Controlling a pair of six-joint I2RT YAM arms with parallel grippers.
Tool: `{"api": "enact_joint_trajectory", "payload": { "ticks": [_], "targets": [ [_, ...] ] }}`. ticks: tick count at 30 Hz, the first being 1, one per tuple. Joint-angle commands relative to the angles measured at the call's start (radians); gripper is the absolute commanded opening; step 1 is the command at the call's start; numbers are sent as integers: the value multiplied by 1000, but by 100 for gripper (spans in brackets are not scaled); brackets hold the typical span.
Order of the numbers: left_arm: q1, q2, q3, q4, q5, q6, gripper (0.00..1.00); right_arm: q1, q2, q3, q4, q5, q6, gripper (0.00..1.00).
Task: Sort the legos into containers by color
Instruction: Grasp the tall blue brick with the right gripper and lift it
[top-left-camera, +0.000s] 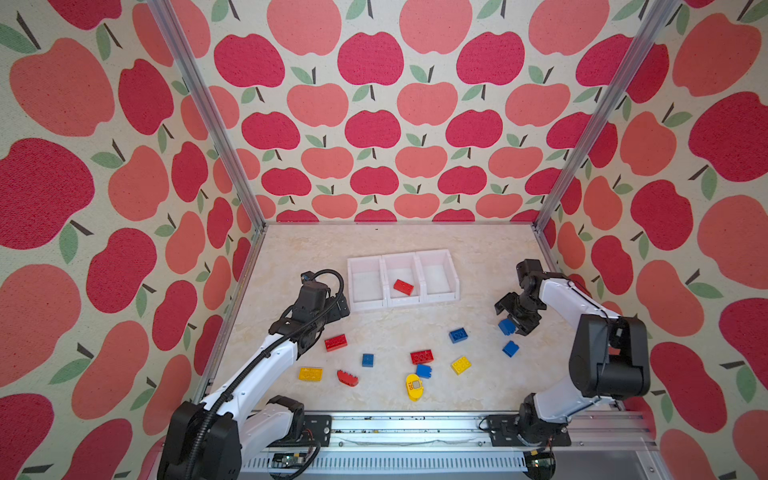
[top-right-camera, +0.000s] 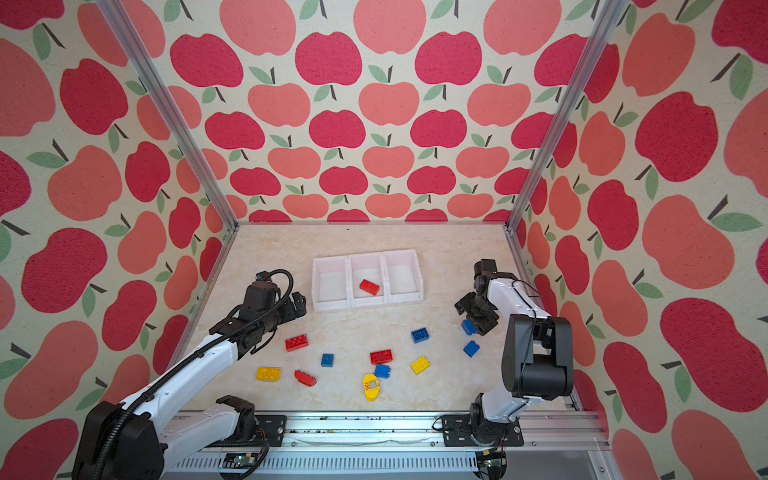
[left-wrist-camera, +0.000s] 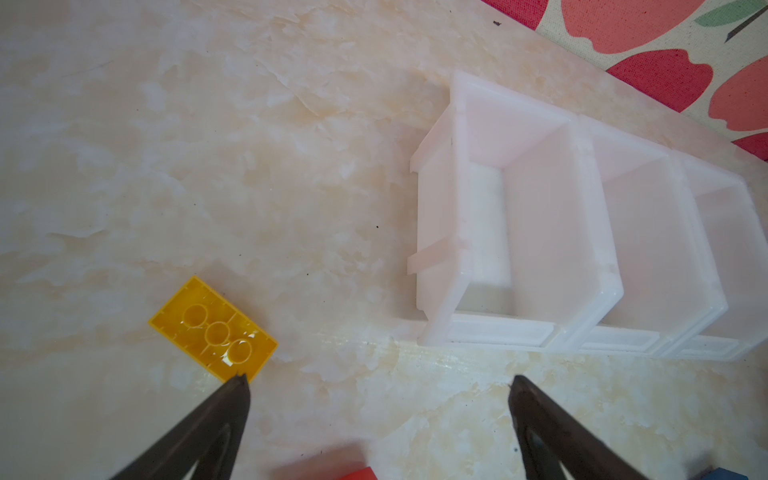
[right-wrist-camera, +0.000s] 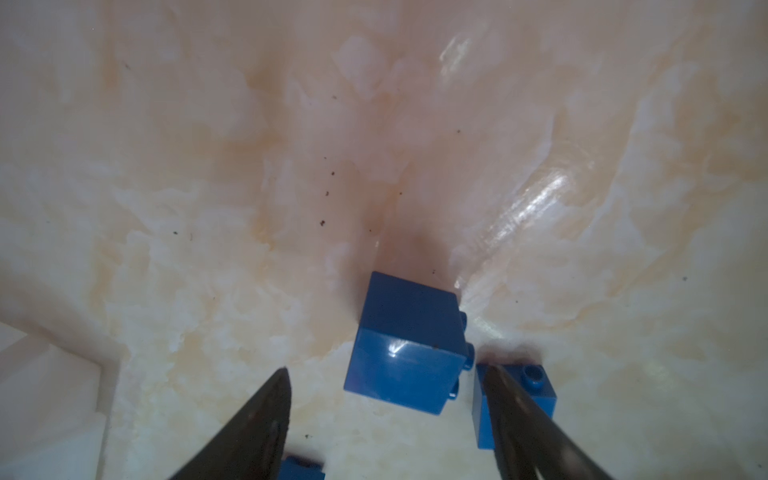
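Your right wrist view shows what the top views hide: the right gripper (right-wrist-camera: 384, 370) stands open around a blue brick (right-wrist-camera: 409, 345), clear of one finger. Both top views show a red brick (top-left-camera: 403, 286) in the middle of the containers (top-left-camera: 365, 305); bin walls hide it from the left wrist view, where the left gripper (left-wrist-camera: 379, 378) gapes empty. Loose legos (top-left-camera: 422, 356) dot the table (top-left-camera: 395, 328).

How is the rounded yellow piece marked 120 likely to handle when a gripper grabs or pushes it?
The yellow piece looks like hard, glossy moulded plastic, so it is probably stiff and light. Its rounded outline may let a pinch slip off. Since it lies flat, it should slide rather than roll when pushed.
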Motion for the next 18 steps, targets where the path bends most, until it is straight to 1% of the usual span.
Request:
{"api": "enact_joint_trajectory", "payload": {
  "ticks": [1, 6, 11, 12, 14, 18],
  "targets": [
    [-3, 5, 33, 7, -17, 21, 99, -9, 22, -24, 18, -12, 40, 74],
    [-3, 42, 39, 16, -17, 25, 99, -8, 46, -30, 34, -9, 49, 69],
    [-1, 58, 49, 21, -17, 31, 99, -8, 62, -31, 35, 8, 43, 61],
    [-1, 60, 50, 21, -18, 30, 99, -8, 63, -34, 37, 8, 43, 60],
    [-1, 58, 49, 22, -18, 31, 99, -8, 62, -37, 39, 7, 41, 52],
    [-1, 53, 43, 22, -20, 29, 99, -6, 60, -36, 44, -7, 24, 46]
  ]
}}
